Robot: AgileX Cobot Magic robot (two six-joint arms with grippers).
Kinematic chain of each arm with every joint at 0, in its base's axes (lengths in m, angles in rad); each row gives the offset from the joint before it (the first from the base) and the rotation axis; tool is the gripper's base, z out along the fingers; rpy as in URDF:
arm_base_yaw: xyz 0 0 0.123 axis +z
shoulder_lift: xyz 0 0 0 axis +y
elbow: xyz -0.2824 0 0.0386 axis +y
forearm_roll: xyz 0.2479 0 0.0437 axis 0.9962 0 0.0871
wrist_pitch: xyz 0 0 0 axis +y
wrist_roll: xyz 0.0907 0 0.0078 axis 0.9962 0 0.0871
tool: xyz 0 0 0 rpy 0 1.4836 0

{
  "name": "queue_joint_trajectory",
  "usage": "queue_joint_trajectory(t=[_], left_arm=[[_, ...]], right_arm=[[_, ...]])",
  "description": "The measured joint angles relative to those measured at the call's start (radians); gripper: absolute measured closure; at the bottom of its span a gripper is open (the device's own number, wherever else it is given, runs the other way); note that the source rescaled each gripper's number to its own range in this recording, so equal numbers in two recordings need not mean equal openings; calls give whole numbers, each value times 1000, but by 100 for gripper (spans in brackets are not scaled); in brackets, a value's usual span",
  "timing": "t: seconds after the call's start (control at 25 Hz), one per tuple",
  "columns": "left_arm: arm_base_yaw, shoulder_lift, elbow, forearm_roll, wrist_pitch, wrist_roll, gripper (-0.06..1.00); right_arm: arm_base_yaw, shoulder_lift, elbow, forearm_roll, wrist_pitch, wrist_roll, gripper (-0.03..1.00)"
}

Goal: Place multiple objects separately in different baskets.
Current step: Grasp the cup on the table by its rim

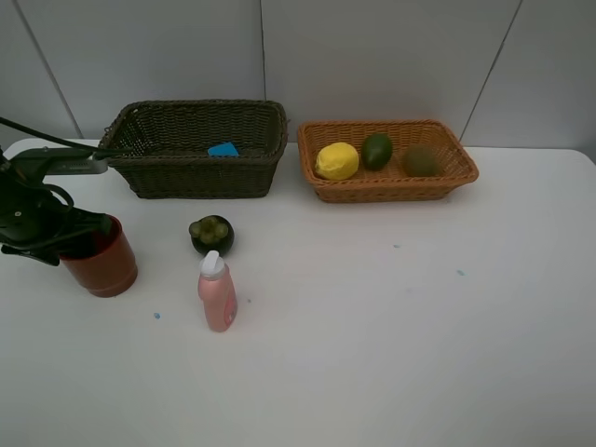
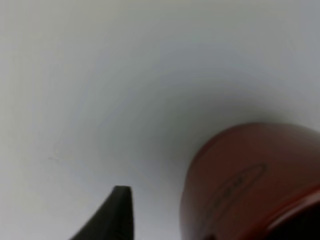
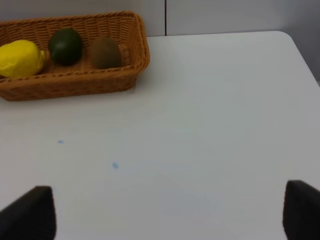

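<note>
The red cup (image 1: 101,264) stands upright at the table's left, with my left gripper (image 1: 79,237) at its rim. In the left wrist view one dark fingertip (image 2: 119,212) sits a little apart from the cup's outer wall (image 2: 250,180), and the other finger is hidden. A pink bottle (image 1: 217,293) and a dark mangosteen (image 1: 211,234) stand nearby. The blue eraser (image 1: 223,149) lies in the dark basket (image 1: 196,175). Lemon (image 1: 337,160), lime (image 1: 376,150) and kiwi (image 1: 421,160) lie in the orange basket (image 1: 391,191). My right gripper (image 3: 170,215) hangs open over bare table.
Both baskets stand side by side at the back, against a grey wall. In the right wrist view the orange basket (image 3: 75,85) is ahead of the gripper, off to one side. Small blue specks (image 1: 156,316) dot the white tabletop.
</note>
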Motion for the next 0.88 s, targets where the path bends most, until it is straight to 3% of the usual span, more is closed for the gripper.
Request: queue_joint_trajectory(t=[0.04,0.12,0.88], left_arm=[[0,0,0,-1,-1,0,78],[0,0,-1,-2,0,2,93],[0,0,-2,-3,-3,24,94]], right_arm=[[0,0,0,0,0,0,-3],[0,0,0,0,0,0,-3],[0,0,0,0,0,0,-3]])
